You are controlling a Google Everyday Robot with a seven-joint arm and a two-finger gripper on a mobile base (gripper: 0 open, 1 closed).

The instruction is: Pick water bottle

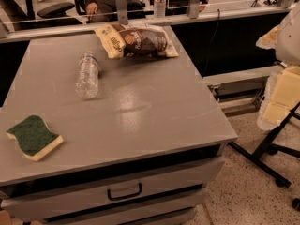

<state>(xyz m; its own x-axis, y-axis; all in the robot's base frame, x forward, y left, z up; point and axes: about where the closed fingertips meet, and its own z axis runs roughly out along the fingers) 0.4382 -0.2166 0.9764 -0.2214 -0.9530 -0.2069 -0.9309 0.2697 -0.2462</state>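
The water bottle [87, 75] is small, clear and ribbed, with no label. It lies on its side on the grey table top [154, 111], at the left of the middle, with its cap end pointing to the far side. My open right gripper shows at the right edge of the camera view, and nothing touches the bottle.
A yellow and brown snack bag [136, 41] lies just beyond the bottle. A green sponge [33, 137] lies near the front left edge. A taller labelled bottle [160, 0] stands behind the rail. My white and yellowish gripper [281, 93] and a wheeled black stand [262, 153] are at the right.
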